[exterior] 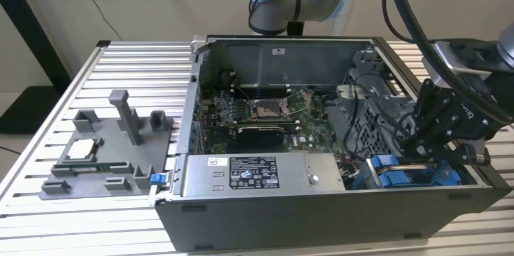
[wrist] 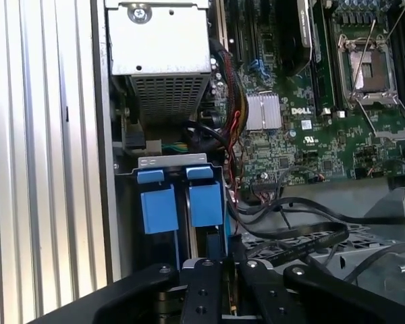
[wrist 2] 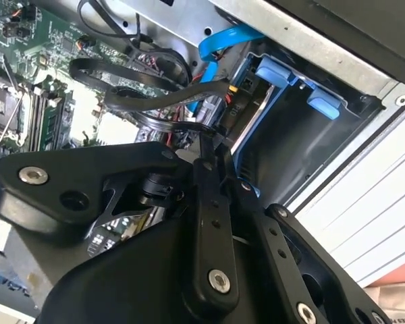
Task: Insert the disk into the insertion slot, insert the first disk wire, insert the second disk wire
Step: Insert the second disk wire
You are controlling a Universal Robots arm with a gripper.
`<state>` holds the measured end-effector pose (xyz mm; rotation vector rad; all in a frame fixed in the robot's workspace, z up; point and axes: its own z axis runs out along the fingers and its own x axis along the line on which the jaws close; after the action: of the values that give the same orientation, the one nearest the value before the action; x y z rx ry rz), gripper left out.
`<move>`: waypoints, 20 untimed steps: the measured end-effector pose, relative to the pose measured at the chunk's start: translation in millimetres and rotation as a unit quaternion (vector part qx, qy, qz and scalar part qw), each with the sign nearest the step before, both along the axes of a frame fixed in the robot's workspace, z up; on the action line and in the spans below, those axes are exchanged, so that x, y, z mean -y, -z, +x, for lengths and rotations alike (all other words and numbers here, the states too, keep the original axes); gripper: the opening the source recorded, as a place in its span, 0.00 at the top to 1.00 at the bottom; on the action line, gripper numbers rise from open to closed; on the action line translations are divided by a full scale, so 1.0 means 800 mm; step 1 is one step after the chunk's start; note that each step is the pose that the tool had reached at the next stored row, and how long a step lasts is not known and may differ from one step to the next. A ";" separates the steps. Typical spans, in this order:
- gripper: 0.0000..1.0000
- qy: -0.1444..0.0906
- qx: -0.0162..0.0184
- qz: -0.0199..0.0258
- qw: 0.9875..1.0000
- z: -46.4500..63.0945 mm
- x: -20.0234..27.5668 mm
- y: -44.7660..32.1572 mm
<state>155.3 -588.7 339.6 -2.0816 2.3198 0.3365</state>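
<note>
The black multi-link claw (exterior: 440, 150) hangs low inside the open grey metal computer case (exterior: 321, 220), at the corner toward the exterior view's right, just above the rectangular grey metal insertion slot (exterior: 413, 174) with its bright blue plastic rails and tabs. In the first wrist view its fingers (wrist: 212, 283) stand drawn close together with only a thin gap, though whether they grip anything I cannot tell. In the second wrist view a black cable connector (wrist 2: 239, 91) with black wires sits against the slot beside a blue flat cable (wrist 2: 212, 50). The case rests on a ribbed aluminium counter (exterior: 120, 63). The green motherboard (exterior: 257, 111) lies close to the slot.
</note>
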 end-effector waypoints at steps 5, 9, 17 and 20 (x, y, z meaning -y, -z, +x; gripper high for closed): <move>1.00 0.000 0.000 0.000 1.000 0.002 -0.0002 0.0006; 1.00 0.000 0.000 -0.002 1.000 0.003 -0.0002 0.0014; 1.00 0.000 0.000 -0.007 1.000 0.004 -0.0002 0.0083; 0.00 0.000 0.000 -0.006 1.000 0.004 -0.0002 0.0034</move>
<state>158.5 -588.6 336.8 -2.0879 2.3272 0.3225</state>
